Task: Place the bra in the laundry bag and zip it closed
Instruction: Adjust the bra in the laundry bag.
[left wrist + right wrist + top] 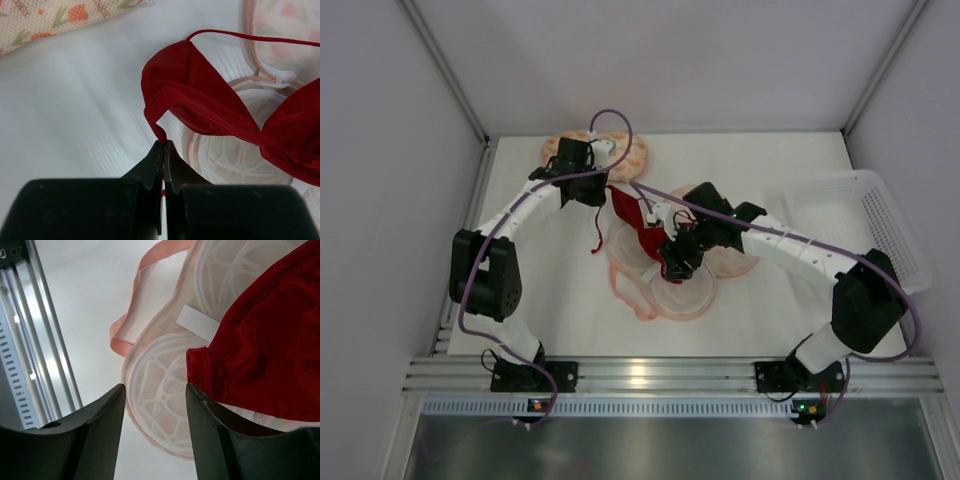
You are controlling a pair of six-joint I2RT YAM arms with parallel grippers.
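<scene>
Tension explains this: our left gripper (164,150) pinches the bright red fabric bra (200,95) by one corner, draping it over the open peach-pink padded laundry bag (235,157), while our right gripper (155,390) hangs parted, empty, just above.

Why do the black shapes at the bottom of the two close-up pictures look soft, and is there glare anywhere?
Left wrist view: the left gripper sits close to the lens, so it looks dark and soft, while the bra is sharp. Right wrist view: the right gripper is soft-edged too; the metal rail glints. Top view: a glare patch on that rail.
</scene>
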